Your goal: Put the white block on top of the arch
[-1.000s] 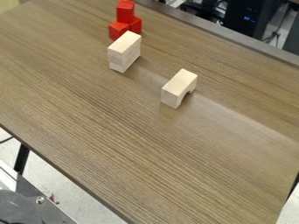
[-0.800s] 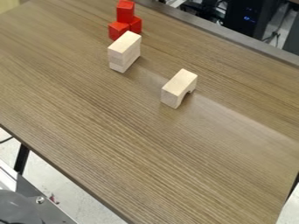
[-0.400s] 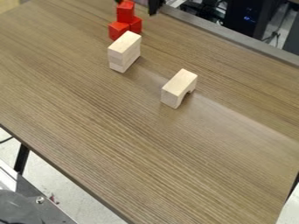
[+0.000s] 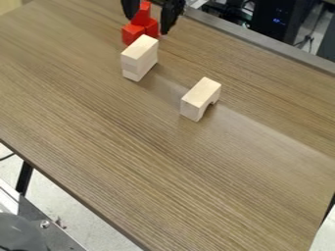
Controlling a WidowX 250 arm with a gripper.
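End effector (image 4: 148,26), open, nearer white block (image 4: 140,47)

"How's the light?"
"Bright and fairly even; the arch (image 4: 203,89) is palest on top, so it seems to fall from above."
"Any glare?"
"A soft, pale sheen slants across the surface (image 4: 262,152) toward the right edge."
"And the upper right?"
"Darker, with small blue lights (image 4: 279,21) glowing."
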